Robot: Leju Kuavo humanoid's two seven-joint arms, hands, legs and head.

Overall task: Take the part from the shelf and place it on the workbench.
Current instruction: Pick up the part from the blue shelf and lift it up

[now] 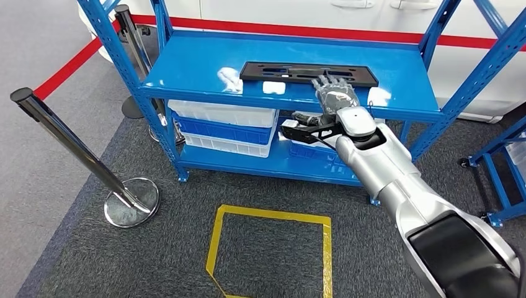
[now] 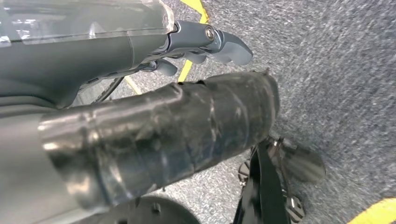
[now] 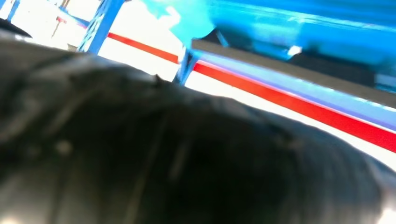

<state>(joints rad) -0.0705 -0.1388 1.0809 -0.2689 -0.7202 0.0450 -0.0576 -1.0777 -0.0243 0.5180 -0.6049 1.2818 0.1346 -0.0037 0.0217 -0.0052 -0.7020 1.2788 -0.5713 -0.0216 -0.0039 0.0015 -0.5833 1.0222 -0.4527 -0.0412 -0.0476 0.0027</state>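
The part (image 1: pixel 279 71) is a long flat black plate lying on the top board of the blue shelf (image 1: pixel 198 65). My right hand (image 1: pixel 335 94) reaches over the shelf's front edge, palm down. Its fingers are spread and lie on the part's near edge, towards its right end, without closing around it. The right wrist view is blurred, with the dark back of my right hand (image 3: pixel 177 158) under the blue shelf (image 3: pixel 299 28). My left hand (image 2: pixel 177 84) hangs over the grey carpet with nothing between the thumb and fingers (image 2: pixel 210 44).
White bins (image 1: pixel 223 115) and a blue bin (image 1: pixel 223 131) stand on the lower shelf boards. A chrome stanchion (image 1: pixel 74 143) with a round base (image 1: pixel 131 202) stands to the left. A yellow taped square (image 1: pixel 273 217) marks the carpet. Another blue rack (image 1: pixel 502 161) is at the right.
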